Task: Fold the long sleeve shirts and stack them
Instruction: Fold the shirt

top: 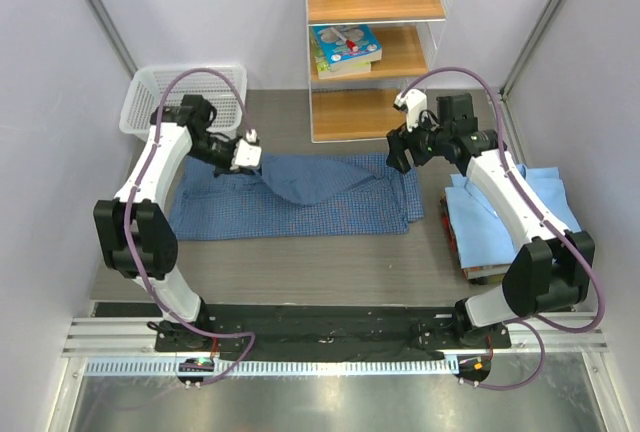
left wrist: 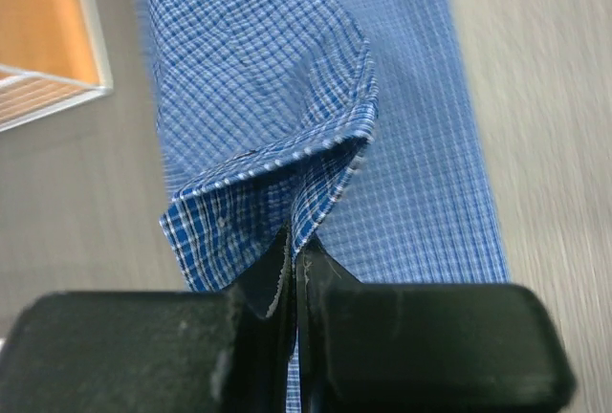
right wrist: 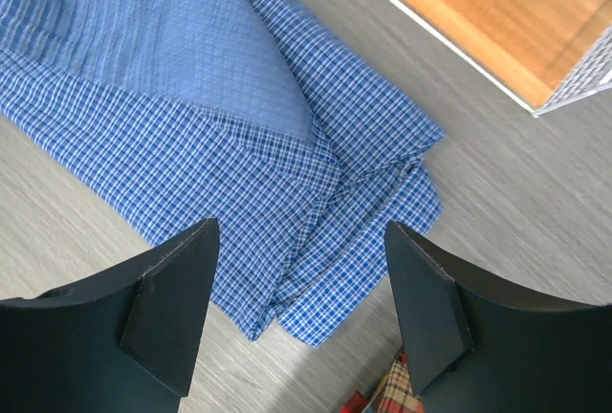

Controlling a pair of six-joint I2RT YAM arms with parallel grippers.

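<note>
- Grey wood-grain table (top: 300, 262) noted first. What lies on it?
- Dark blue checked shirt (top: 310, 214), spread across the middle, its long axis running from the left edge toward the right edge. Part of it is doubled over, and a raised ridge of cloth runs from near its far left corner toward the centre. Second item is the light blue shirt (top: 556, 190), folded on a pile at the right edge, apart from the first.
- Anything else?
- White mesh basket (top: 150, 92) at the far left corner, shelf unit (top: 372, 117) at the far edge. Neither is engaged.
- Grippers?
- Left gripper (left wrist: 295, 274) is clamped on a fold of the checked shirt near its far left corner, with the cloth lifted off the table and pinched between the fingers. Right gripper (right wrist: 300, 236) has its jaws spread wide and holds nothing. It hangs above the shirt's right end, where layered edges meet in a corner.
- The governing relation?
- In my judgement, the shirt's right end lies beneath and slightly ahead of the right gripper, which is the nearer arm to it. The left arm is occupied at the opposite end. With the long axis lying between the two arms, a fold across it would need the right gripper to come down on that layered corner. The risk is catching only the top layer.
</note>
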